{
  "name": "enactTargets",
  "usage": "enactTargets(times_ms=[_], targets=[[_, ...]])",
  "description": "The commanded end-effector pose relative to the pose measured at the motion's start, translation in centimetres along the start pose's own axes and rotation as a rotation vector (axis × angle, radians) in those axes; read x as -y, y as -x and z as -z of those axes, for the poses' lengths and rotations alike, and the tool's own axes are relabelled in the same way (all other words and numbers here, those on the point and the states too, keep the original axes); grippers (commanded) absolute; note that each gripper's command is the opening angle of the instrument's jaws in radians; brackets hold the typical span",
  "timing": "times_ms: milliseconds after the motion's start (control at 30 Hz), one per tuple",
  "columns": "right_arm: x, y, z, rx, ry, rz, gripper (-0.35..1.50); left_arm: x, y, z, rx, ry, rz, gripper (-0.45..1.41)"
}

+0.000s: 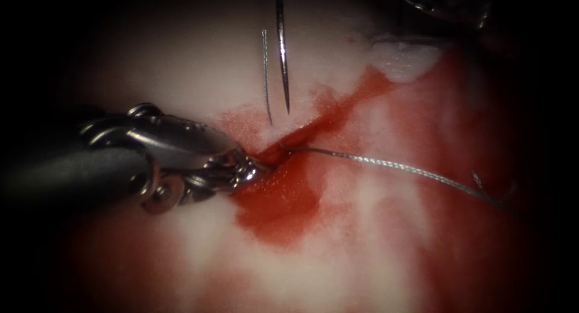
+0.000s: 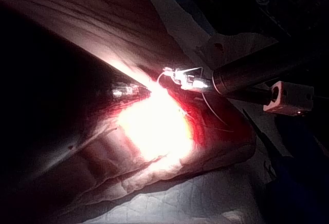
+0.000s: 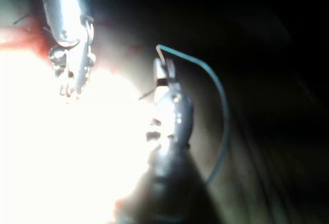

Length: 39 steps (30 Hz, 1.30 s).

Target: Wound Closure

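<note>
2 tools (image 1: 250, 168), 1 needle (image 1: 282, 60)

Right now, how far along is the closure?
Done: thread already exits the cut, trailing right. In hand: right end effector holds the needle near its tail, tip free above the tissue; left end effector sits at the cut. Left: cut open, no knot seen.
</note>
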Motion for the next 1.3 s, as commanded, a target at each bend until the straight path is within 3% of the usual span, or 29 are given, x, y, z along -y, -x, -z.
enactTargets(times_ms=[33,633,1300], targets=[[-0.09,-0.05,-0.1,-0.016,-0.011,0.024,-0.35,0.02,0.12,-0.02,0.003,-0.004,-0.004,-0.45],[0.19,0.1,-0.24,-0.049,-0.082,0.124,-0.35,0.09,0.13,-0.04,0.003,-0.003,-0.044,-0.45],[0.37,0.41,-0.35,-0.004,-0.31,0.205,-0.35,0.07,0.13,-0.04,0.002,-0.003,-0.047,-0.45]])
